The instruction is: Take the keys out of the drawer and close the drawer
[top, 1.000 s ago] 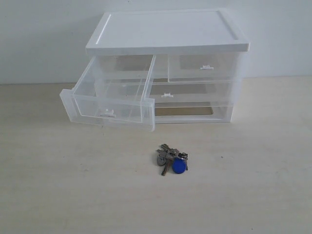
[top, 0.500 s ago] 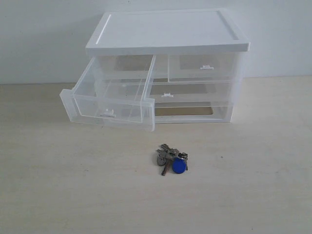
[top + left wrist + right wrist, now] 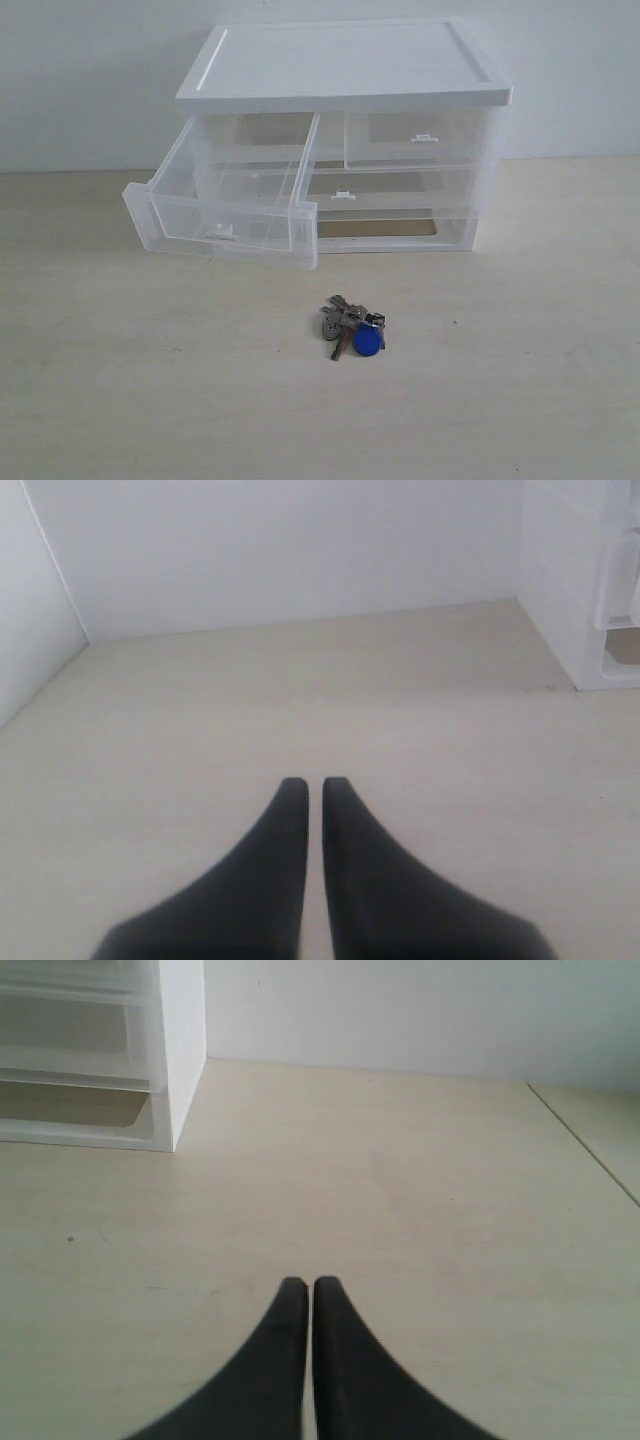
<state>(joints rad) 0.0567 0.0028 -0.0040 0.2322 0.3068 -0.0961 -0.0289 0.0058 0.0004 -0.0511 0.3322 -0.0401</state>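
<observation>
Already out of the drawer [image 3: 225,195], the keys [image 3: 352,328] lie on the table [image 3: 120,400], at five o'clock from the drawer's front and apart from it. The drawer stands pulled out at an angle from the cabinet's [image 3: 345,65] top row; its twin [image 3: 420,138], at three o'clock, is shut. From the left wrist, the left gripper [image 3: 314,785] is clenched on nothing above the table, with the cabinet's side nearby. From the right wrist, the right gripper [image 3: 311,1285] is likewise clenched and empty, near the cabinet's corner.
</observation>
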